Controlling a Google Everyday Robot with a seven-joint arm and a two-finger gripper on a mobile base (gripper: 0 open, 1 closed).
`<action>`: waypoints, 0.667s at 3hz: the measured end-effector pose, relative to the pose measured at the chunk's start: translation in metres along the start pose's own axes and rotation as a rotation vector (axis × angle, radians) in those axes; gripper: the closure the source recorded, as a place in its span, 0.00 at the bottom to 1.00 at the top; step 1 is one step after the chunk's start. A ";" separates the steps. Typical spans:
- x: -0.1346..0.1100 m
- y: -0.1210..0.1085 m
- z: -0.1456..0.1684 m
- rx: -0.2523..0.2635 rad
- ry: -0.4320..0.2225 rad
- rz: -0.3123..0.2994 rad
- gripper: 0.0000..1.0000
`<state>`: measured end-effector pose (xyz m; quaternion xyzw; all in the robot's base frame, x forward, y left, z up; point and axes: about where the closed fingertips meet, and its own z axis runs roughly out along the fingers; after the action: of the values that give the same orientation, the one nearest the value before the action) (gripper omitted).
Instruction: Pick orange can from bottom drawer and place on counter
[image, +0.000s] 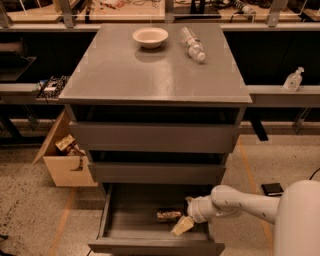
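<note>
The counter (150, 75) is a flat grey top with a soft shine. A pale bowl (150, 37) stands near its back edge, and a clear bottle (192, 44) lies on its side just right of the bowl. The rest of the top is bare grey.

Under it, the two upper drawers (155, 137) are pushed in, while the bottom drawer (155, 247) is pulled out and shows a dark inside. The can (168, 215) lies on its side on the drawer floor, right of the middle.

The white arm (240, 202) reaches in from the right. The gripper (185, 214) is low inside the drawer, at the right end of the can. Its tan fingers (182, 226) are spread apart, one in front of the can and one behind; I cannot tell if they touch it.

The floor (30, 200) is speckled stone with orange lines. An open cardboard box (65, 167) stands left of the cabinet, and a small black thing (272, 189) lies on the right. Behind, a long shelf (280, 95) carries a pump bottle (293, 80).
</note>
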<state>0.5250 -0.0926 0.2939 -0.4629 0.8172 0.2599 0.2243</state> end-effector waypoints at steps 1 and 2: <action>0.007 -0.021 0.019 0.044 0.017 -0.014 0.00; 0.015 -0.048 0.044 0.104 0.049 -0.018 0.00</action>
<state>0.5656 -0.0950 0.2404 -0.4640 0.8307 0.2038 0.2303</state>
